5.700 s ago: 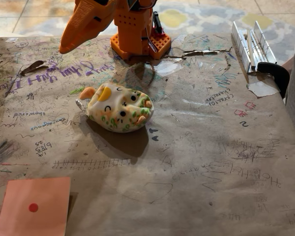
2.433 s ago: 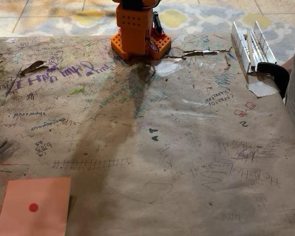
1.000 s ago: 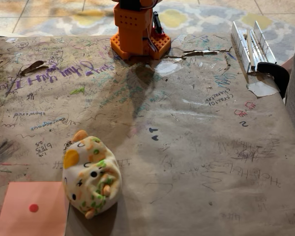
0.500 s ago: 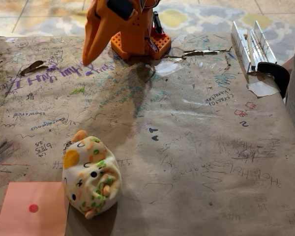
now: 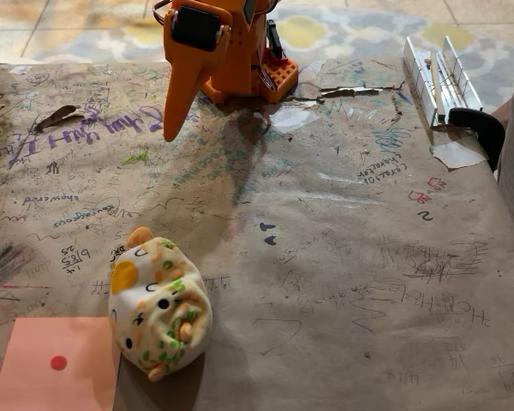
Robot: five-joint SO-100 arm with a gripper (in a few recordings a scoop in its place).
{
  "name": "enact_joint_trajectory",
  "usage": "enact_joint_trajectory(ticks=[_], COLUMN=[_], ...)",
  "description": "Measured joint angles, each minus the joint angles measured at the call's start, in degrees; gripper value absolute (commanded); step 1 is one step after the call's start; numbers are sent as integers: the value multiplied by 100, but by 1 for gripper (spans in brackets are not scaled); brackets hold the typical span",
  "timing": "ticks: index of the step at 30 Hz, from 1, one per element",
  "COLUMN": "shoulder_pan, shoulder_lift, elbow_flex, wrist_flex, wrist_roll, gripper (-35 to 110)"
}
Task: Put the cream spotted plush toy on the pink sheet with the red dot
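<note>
Cream spotted plush toy point(image 5: 160, 306): rounded soft animal with green and orange spots, a yellow patch, orange ears and small black eyes. It lies on its side near the front left corner of the surface, free of any grip. Its left flank touches or just overlaps the right edge of the pink sheet; the bulk of it rests on the bare surface.

Pink sheet with the red dot point(image 5: 53, 363): flat salmon-pink paper square at the front left corner of the surface, cut off by the picture's lower edge. The dot is uncovered, left of the toy.

Surface point(image 5: 343, 257): brown paper covering, heavily scribbled with pen marks and purple lettering.

Pincer point(image 5: 173, 120): orange, tapered, pointing downward near the rear edge of the surface, well apart from the toy and carrying nothing. Whether its fingers are parted or closed cannot be told from this angle.

Arm base point(image 5: 244, 73): orange block at the rear edge.

White ridged strips point(image 5: 437, 77): near the rear right corner, beside a black clamp point(image 5: 481, 128).
</note>
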Motion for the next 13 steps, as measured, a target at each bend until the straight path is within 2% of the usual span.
enact_joint_trajectory(ticks=[13], shoulder_pan=[53], shoulder_lift=[0], elbow_flex=[0], wrist_flex=[0], wrist_roll=[18], gripper=[0])
